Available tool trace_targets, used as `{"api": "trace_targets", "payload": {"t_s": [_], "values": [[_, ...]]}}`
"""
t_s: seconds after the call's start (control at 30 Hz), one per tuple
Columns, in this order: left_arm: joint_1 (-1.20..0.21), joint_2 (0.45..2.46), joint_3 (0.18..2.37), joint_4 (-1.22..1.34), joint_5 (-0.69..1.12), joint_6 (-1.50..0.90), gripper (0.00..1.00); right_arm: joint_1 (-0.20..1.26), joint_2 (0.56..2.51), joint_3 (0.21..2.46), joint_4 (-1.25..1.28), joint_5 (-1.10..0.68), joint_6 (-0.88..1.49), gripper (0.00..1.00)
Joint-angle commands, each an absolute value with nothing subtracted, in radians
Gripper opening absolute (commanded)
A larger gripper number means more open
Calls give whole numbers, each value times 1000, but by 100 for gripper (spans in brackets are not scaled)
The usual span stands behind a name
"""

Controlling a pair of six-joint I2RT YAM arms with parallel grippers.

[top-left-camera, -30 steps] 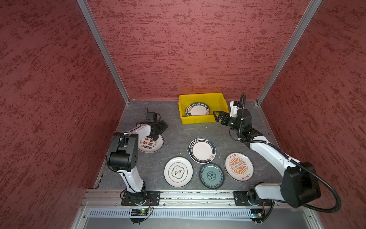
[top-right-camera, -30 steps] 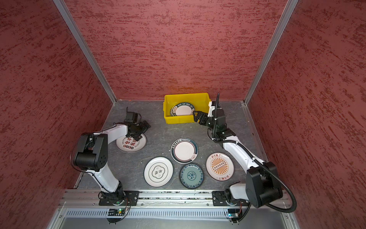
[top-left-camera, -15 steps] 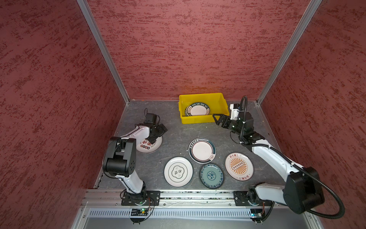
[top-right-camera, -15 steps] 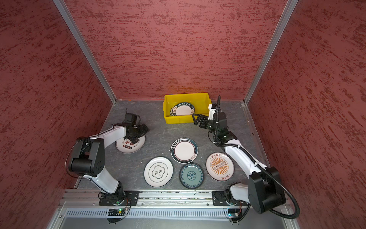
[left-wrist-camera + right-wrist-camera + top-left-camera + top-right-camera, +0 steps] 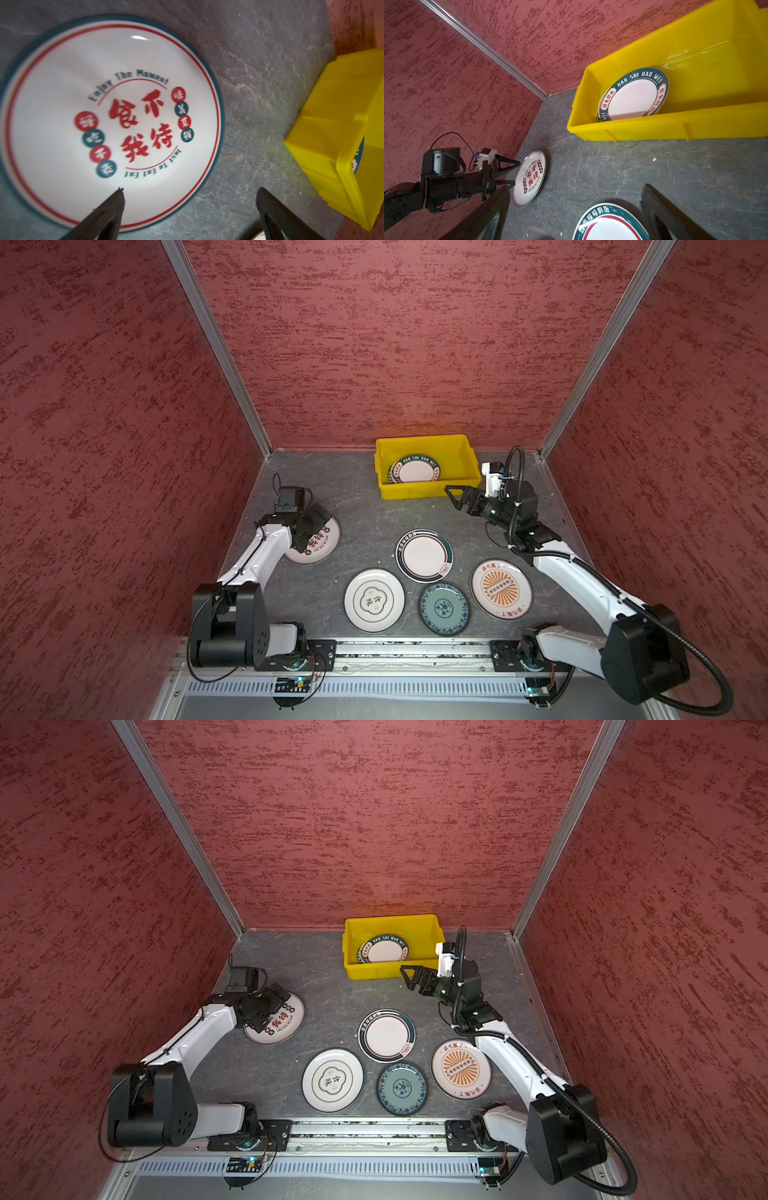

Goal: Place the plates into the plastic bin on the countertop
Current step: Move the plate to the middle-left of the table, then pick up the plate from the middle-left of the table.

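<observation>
1. The left gripper (image 5: 191, 191) hangs low, jaws wide and empty. One finger is over the red-lettered plate (image 5: 112, 116) and the other over bare stone, so the rim lies between them (round, so no long axis to mind).
2. Ahead of it, well apart and toward the back wall, sits the plastic bin (image 5: 428, 491) with stacked plates (image 5: 415, 470) already inside.
3. The right gripper (image 5: 454, 497), also wide and empty, hovers just beside the bin's near corner, with the dark-rimmed plate (image 5: 424, 556) lying below it.
4. I'd judge the left arm is nearer a pick.
5. The countertop (image 5: 361, 522) is flat grey stone, and red walls close in on three sides.
</observation>
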State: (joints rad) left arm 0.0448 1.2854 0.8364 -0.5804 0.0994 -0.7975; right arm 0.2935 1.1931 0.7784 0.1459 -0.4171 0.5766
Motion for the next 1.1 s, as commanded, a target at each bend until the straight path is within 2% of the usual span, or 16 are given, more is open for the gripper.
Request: {"api": "trace_targets", "payload": {"t_s": [0.0, 0.23, 0.67, 0.9, 1.07], "values": [[100, 1198, 784, -644, 66, -824, 99, 292, 1153, 751, 186, -481, 574, 99], [271, 1120, 641, -581, 267, -818, 99, 293, 1132, 716, 170, -494, 561, 99], [274, 1193, 520, -413, 284, -874, 86, 291, 1125, 717, 140, -447, 557, 99], [275, 1210, 478, -358, 257, -901, 82, 292, 1121, 719, 132, -423, 564, 99], [276, 1204, 425, -296, 241, -929, 72, 292, 1120, 723, 127, -413, 572, 99]]}}
